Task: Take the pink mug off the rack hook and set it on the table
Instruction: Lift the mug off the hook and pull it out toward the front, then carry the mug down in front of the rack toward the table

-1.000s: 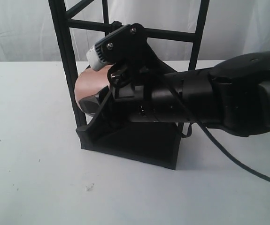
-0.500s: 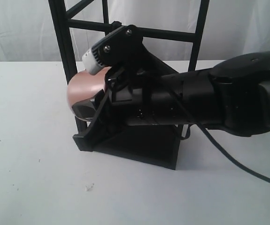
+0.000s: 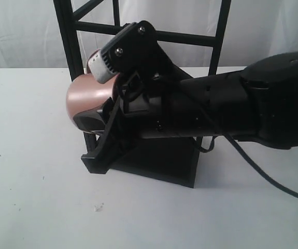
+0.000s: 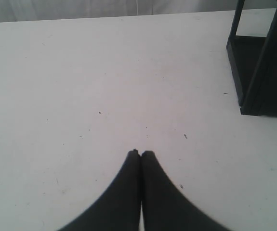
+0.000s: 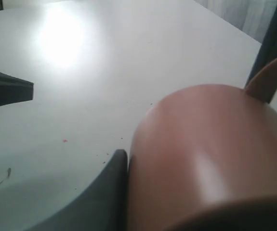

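My right gripper (image 3: 94,108) is shut on the pink mug (image 3: 85,96), which lies on its side in the air just left of the black rack (image 3: 70,46). In the right wrist view the mug (image 5: 210,144) fills the lower right, one dark finger (image 5: 104,192) presses its wall, and its loop handle (image 5: 268,77) points towards a rack upright. The rack hook is hidden behind my right wrist. The white table (image 3: 34,166) lies below the mug. My left gripper (image 4: 141,153) hovers shut and empty over the table (image 4: 104,72).
The rack's black base (image 3: 159,166) stands on the table under my right arm, and its corner (image 4: 258,72) shows in the left wrist view. A cable (image 3: 263,174) hangs from the right arm. A white curtain hangs behind.
My right gripper has carried the mug leftwards, out past the rack's left upright. The left gripper view has no earlier frame.
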